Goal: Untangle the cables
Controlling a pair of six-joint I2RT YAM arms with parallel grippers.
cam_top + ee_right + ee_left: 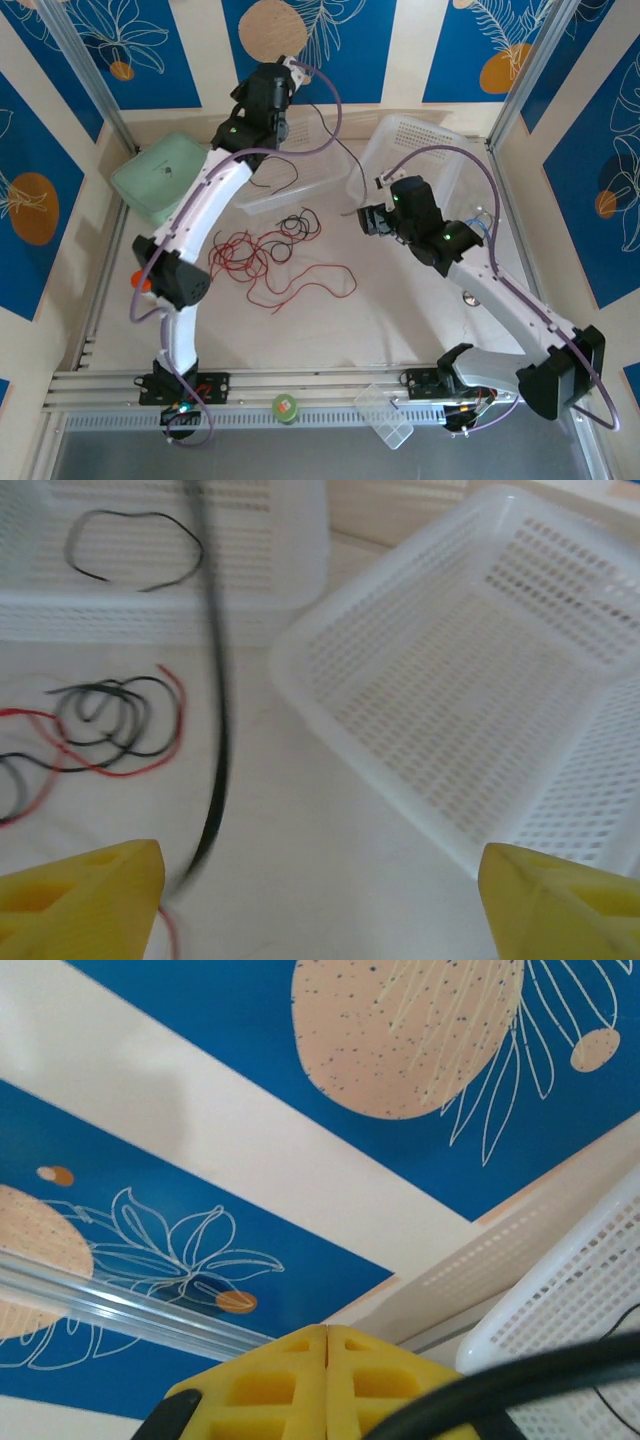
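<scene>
The cables lie mid-table: a red tangle (243, 256), small black loops (297, 224) and a long red strand (312, 286). My right gripper (363, 217) hovers to their right with its yellow fingers (90, 890) wide open (320, 905). A blurred black cable (215, 730) runs down past the left finger; contact is unclear. Red and black loops (110, 720) lie beyond it. Another black cable (135, 545) rests inside the rear basket (250, 610). My left gripper (286, 74) is raised at the back wall, its yellow fingers pressed shut (327, 1338) on a black cable.
Two white mesh baskets stand at the back, one centre (262, 197), one right (432, 143) (480, 680). A green lidded box (160, 176) sits at the left. A green tape roll (286, 407) and a clear small box (386, 416) rest on the front rail.
</scene>
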